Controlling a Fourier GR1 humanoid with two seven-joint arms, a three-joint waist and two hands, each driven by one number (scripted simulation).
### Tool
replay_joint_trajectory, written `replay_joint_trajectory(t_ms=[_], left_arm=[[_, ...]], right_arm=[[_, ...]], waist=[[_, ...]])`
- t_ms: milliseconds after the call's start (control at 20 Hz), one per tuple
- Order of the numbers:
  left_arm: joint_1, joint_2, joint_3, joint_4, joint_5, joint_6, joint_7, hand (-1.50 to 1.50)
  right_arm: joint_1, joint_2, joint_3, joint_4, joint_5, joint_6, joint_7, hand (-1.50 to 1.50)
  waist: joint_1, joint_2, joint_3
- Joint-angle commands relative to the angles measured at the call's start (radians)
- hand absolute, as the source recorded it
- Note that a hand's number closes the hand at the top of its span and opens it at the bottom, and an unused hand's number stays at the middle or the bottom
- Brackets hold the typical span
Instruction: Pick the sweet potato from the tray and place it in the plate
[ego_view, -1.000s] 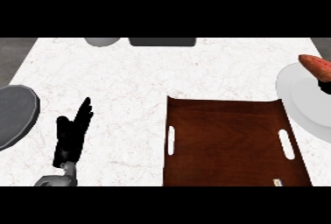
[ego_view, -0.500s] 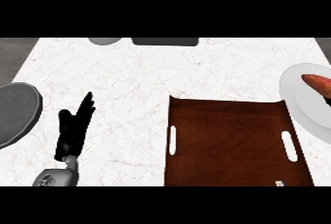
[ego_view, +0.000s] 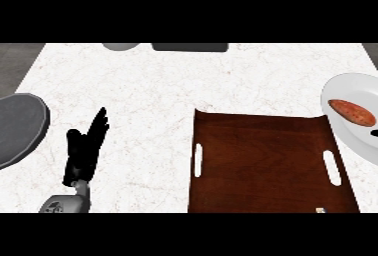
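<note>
Tabletop (ego_view: 148, 85), white marble look, taken L to R. Far left edge: grey round dish (ego_view: 18, 130), cut off by the view's border. Just right of it and apart from it, the left hand (ego_view: 83, 150) comes up from the lower edge on its grey forearm (ego_view: 66, 202). Its fingers are straight and pressed together, pointing up and a bit right, thumb out to the left side. It holds nothing and is resting.

Top edge, both cut off: a small grey round thing (ego_view: 120, 46), and beside it a dark grey flat rectangle (ego_view: 190, 47).

Centre-right: brown wooden tray (ego_view: 266, 165) w/ a white slot handle (ego_view: 198, 160) on each long side.

Far right: white plate (ego_view: 343, 137), part out of view, right at the tray's upper right corner; touching or not, can't tell. The sweet potato (ego_view: 352, 111) lies on the plate, orange-red, slanting down to the right, off the tray.

Below it, at the very edge, is a tiny black sliver, prob. the right hand (ego_view: 375, 133). Too little shows, so its state can't be told.
</note>
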Motion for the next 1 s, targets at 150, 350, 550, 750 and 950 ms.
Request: replay_joint_trajectory(t_ms=[150,350,550,750,950], left_arm=[[0.014,0.014,0.019,-0.015,-0.009,0.018,0.011,0.0],[0.032,-0.012,-0.017,-0.051,-0.028,0.03,0.025,0.0],[-0.03,-0.001,0.006,0.029,-0.016,0.008,0.009,0.0],[0.01,0.004,0.015,0.023,-0.003,-0.005,-0.018,0.0],[-0.023,0.027,0.039,0.014,0.026,-0.038,0.0,0.0]], right_arm=[[-0.024,0.009,-0.203,-0.006,-0.227,0.067,-0.224,-1.5],[-0.031,-0.03,-0.334,0.033,-0.365,0.159,-0.242,-1.5],[0.017,-0.087,-0.371,0.077,-0.414,0.287,-0.283,-1.5],[0.077,-0.107,-0.355,0.095,-0.409,0.365,-0.352,-1.5],[0.07,-0.062,-0.349,0.085,-0.418,0.337,-0.381,-1.5]], waist=[[-0.03,-0.013,0.0],[-0.026,-0.011,0.0],[-0.025,-0.004,-0.001],[-0.01,-0.002,0.0],[-0.007,-0.001,0.0]])
